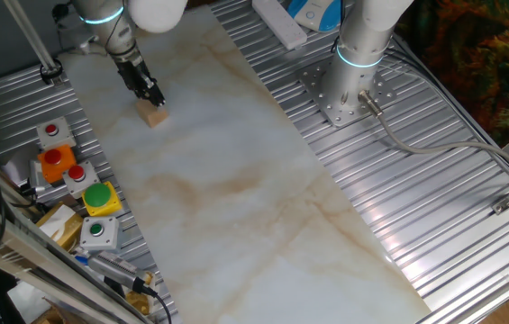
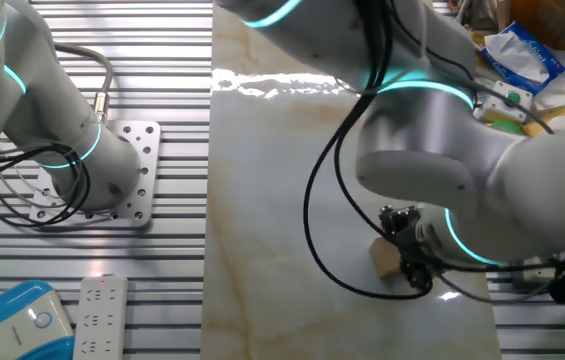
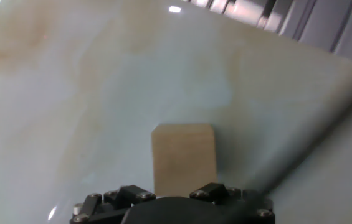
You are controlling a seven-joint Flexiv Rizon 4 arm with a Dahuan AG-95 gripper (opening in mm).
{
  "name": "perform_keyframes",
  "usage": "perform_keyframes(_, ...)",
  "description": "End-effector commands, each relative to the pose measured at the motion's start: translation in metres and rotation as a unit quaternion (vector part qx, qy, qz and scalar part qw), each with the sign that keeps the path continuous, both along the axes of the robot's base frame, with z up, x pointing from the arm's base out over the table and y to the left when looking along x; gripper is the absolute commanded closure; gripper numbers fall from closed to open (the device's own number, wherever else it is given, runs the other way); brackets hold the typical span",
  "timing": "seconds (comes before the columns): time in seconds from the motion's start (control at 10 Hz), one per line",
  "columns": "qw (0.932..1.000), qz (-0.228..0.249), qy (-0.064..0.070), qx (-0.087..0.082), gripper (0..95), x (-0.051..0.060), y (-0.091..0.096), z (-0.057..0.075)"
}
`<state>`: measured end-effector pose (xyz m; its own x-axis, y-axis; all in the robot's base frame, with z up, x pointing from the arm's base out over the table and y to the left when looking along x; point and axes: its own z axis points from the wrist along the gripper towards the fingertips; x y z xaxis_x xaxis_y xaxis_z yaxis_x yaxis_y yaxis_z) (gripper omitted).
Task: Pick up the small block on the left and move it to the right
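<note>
Item: small block (image 1: 154, 116), upper left of frame, under my gripper (image 1: 152, 94); grasp state cannot tell; lift and move to the right not yet done

We see a robotics laboratory bench: a marble-patterned tabletop (image 1: 236, 189) flanked by ribbed aluminium panels (image 1: 398, 180). A bolted arm base (image 1: 349, 94), cabling (image 2: 22, 200) and a yellow push-button box (image 1: 83, 193) mark an experimental setup.
</note>
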<state>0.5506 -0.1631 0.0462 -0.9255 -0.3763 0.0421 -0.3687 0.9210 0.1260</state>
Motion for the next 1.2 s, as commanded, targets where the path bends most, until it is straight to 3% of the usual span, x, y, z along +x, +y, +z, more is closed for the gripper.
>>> perform_keyframes(0.1, 0.9998, 0.002, -0.006, -0.017, 19.0, -0.002, 0.001, -0.001)
perform_keyframes(0.2, 0.9997, -0.001, -0.006, -0.022, 38.0, -0.002, 0.001, -0.001)
perform_keyframes(0.3, 0.9991, 0.000, -0.007, -0.042, 95.0, -0.002, 0.001, -0.001)
perform_keyframes(0.8, 0.9989, -0.002, -0.017, -0.044, 95.0, -0.002, 0.001, 0.002)
perform_keyframes(1.2, 0.9992, -0.011, -0.005, -0.039, 95.0, -0.002, -0.001, 0.063)
